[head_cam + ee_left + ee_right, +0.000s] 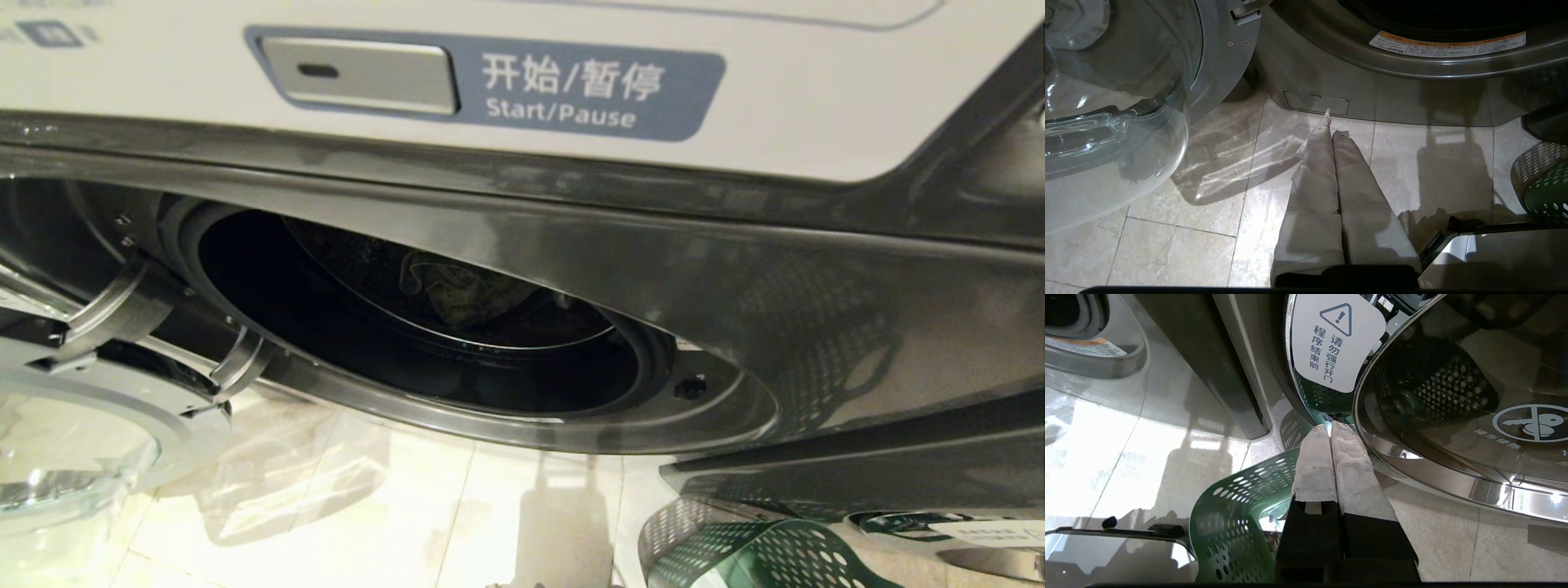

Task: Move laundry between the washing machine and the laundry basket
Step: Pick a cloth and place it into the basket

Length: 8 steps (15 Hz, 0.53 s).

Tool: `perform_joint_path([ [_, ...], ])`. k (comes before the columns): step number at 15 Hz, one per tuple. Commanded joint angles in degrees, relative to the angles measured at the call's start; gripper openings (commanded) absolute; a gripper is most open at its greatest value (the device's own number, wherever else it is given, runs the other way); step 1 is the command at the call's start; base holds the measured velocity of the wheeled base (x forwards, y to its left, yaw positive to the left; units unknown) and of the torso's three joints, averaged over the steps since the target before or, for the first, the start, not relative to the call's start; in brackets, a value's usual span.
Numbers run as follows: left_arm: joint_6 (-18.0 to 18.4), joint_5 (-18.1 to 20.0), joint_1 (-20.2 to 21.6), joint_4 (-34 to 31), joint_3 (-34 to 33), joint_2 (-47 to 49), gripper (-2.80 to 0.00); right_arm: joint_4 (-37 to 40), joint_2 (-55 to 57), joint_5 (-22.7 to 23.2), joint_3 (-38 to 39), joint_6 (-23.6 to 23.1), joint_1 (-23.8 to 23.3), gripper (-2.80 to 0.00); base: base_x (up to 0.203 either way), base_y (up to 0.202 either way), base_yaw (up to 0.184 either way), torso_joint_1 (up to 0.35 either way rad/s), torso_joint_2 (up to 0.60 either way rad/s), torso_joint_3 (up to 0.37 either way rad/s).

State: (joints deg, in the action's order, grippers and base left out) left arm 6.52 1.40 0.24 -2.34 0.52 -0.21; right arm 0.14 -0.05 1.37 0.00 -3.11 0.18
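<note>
The grey washing machine [816, 310] fills the head view, its round opening [408, 327] uncovered. A crumpled olive piece of laundry [445, 287] lies deep in the dark drum. The green perforated laundry basket [759, 555] stands on the floor at the lower right, below the machine's front. Neither arm shows in the head view. My left gripper [1331, 130] hangs shut and empty over the floor tiles before the machine's base. My right gripper [1329, 426] is also shut and empty, above the basket's rim [1237, 498].
The machine's glass door [65, 457] stands swung open at the left, also close to the left gripper [1106, 114]. A second machine's shut door [1453, 396] with a warning sticker [1331, 343] is beside the right gripper. Pale floor tiles [457, 514] lie below the opening.
</note>
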Motion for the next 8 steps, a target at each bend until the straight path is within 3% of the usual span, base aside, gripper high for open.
perform_joint_path([
  [1,0.0,0.0,0.0,0.1,-0.1,0.1,-2.8,0.0,0.0,0.0,0.0,-0.1,0.0,-2.8,0.0,0.0,0.0,0.0,0.0,0.0],
  [6,-0.1,0.0,0.0,1.4,1.3,0.0,-2.8,0.0,0.0,0.0,0.0,1.2,0.0,-2.8,0.0,0.0,0.0,0.0,0.0,0.0],
  [8,0.5,0.5,0.0,0.8,9.1,0.6,-2.8,0.0,0.0,-0.1,0.0,2.1,0.0,-2.8,0.0,0.0,0.0,0.0,0.0,0.0],
])
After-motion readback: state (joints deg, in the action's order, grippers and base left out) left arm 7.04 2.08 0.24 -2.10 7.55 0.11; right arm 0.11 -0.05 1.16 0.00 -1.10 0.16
